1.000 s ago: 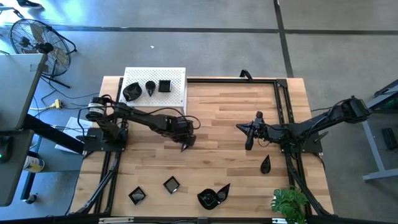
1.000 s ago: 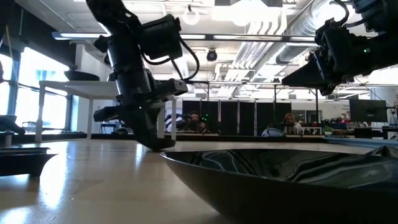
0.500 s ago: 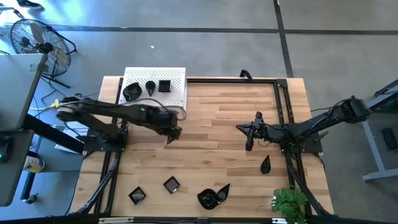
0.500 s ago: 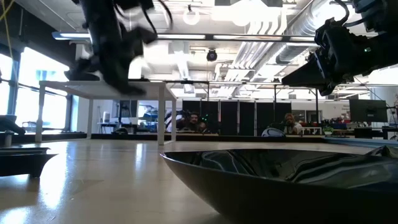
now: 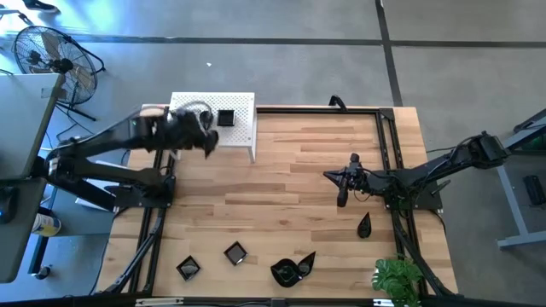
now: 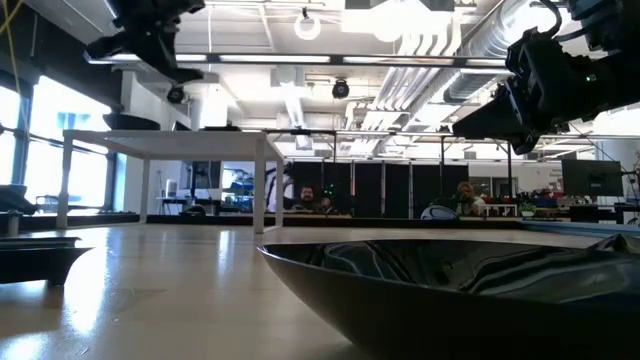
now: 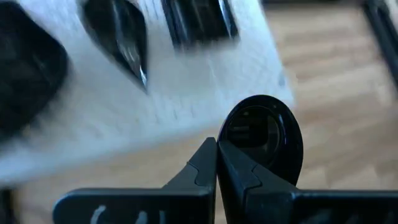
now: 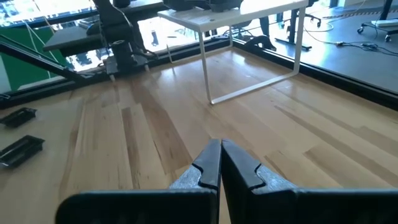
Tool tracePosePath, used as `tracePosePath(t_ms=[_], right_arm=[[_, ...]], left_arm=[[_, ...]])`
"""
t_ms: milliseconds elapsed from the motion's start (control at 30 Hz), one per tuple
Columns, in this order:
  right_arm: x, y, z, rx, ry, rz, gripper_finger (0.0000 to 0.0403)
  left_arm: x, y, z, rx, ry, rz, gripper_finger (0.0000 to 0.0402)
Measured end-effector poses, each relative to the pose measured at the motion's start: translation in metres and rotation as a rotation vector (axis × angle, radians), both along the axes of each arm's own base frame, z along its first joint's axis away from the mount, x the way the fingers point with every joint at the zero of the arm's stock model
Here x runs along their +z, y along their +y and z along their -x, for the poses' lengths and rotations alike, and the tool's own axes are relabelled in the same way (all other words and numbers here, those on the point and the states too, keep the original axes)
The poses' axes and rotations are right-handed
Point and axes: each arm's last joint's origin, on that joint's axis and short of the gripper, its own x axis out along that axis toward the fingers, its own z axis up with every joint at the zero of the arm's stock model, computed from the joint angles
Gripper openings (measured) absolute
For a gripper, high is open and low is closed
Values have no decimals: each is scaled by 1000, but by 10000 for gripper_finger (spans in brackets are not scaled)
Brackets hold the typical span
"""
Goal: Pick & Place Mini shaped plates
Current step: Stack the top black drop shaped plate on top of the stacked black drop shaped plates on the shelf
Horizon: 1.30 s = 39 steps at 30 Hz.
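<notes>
Hovering above the white perforated stand (image 5: 243, 109) at the table's far-left corner, the left gripper (image 5: 203, 136) pinches a teardrop-shaped black plate (image 7: 263, 138) by its rim, fingers (image 7: 202, 168) clenched nearly together on it; in the left wrist view that plate hangs over the stand's edge, wood table (image 5: 316, 170) beyond; on the stand beneath lie a teardrop plate (image 7: 118, 34), a square plate (image 5: 226, 118) and a darker rounded plate (image 7: 25, 74), side by side, apart from each other; the right gripper (image 5: 342, 194) waits above the table's right half, its fingers (image 8: 208, 163) closed on nothing, tips touching; just beside it toward the near edge, a small teardrop plate (image 5: 364, 225) lies on the wood; along the near edge sit two small square plates (image 5: 188, 268) (image 5: 235, 252), apart, and a wavy round plate (image 5: 286, 272) touching a leaf-shaped plate (image 5: 305, 260); a green plant (image 5: 397, 278) stands at the near-right corner; in the low view the wavy plate's rim fills the foreground; people sit far back in the room (image 6: 310, 195).
</notes>
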Motion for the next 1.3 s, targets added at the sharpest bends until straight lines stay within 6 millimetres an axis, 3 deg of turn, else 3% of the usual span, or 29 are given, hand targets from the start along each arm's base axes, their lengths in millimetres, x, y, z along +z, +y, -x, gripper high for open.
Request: tracePosePath(t_ms=[200,333,600,1300], right_arm=[[1,0,0,0,-9,-2,0],[1,0,0,1,-8,-2,0],[1,1,0,28,-7,-11,0],[1,1,0,32,-11,-27,0]], left_arm=[[31,37,11,74,27,-42,1],[29,67,12,110,57,30,1],[6,116,16,197,127,172,1],[-23,146,0,308,185,287,1]])
